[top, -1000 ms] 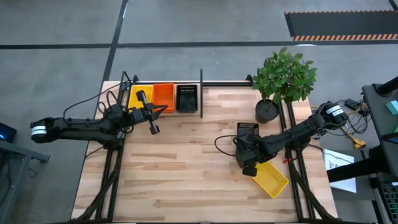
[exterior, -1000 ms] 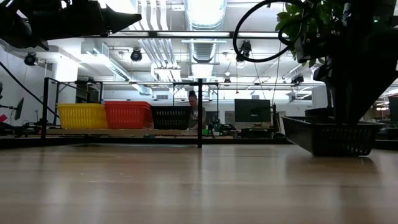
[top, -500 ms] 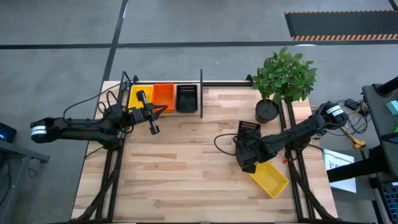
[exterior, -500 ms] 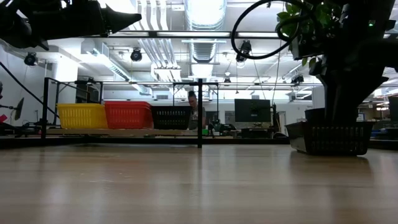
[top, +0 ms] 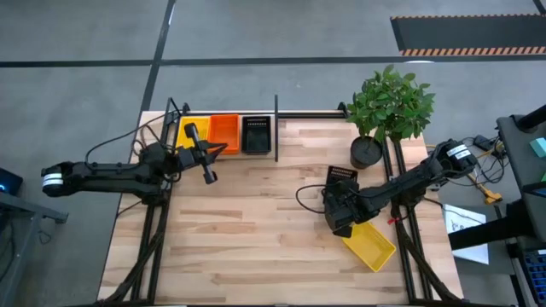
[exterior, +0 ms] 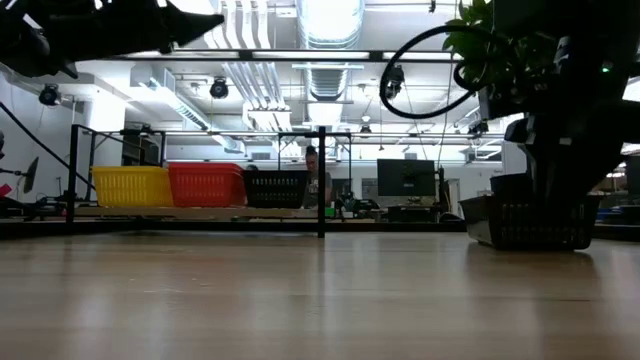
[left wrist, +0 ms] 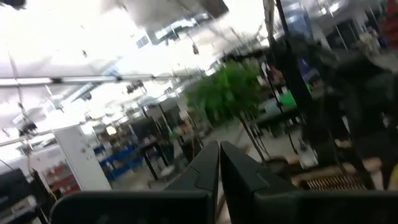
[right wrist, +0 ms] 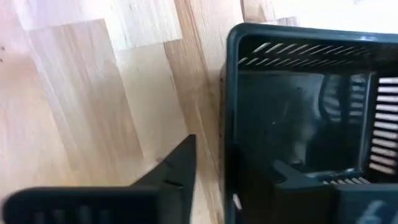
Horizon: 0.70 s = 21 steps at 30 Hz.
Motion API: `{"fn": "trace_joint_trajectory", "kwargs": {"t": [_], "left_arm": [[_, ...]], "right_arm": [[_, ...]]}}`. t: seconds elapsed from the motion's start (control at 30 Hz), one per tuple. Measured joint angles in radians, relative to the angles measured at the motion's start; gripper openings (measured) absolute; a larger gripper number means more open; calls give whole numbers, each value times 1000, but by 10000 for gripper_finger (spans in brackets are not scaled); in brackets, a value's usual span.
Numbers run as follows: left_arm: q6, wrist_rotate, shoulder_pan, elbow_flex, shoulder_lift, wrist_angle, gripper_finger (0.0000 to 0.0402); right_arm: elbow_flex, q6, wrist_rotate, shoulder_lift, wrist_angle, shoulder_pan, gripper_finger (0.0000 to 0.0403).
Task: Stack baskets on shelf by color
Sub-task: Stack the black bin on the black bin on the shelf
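tabletop (top: 256, 222) shows right claw (right wrist: 249, 174) apparently straddling black basket (right wrist: 298, 112) wall.

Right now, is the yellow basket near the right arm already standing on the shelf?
No. In the high view the yellow basket lies tilted on the table, far from the shelf.

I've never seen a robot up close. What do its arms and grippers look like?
Both arms are slim, dark and jointed, with black cables looping alongside. Each has a white band near its elbow. The left gripper and right gripper each end in two flat, tapering black fingers.
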Motion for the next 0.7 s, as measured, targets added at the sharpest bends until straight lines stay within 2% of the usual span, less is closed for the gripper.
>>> {"fn": "trace_joint_trajectory", "kwargs": {"t": [0.1,0.17,0.5,0.7], "left_arm": [[0,0,0,0,-38,36,0],[4,0,0,0,-73,51,0],[7,-2,0,-14,-249,45,0],[6,-17,0,-68,-373,45,0]], "right_arm": [[5,-1,0,0,4,0,33],[22,-13,-1,0,5,0,17],[200,-118,3,0,5,0,10],[344,-192,62,0,1,0,9]]}}
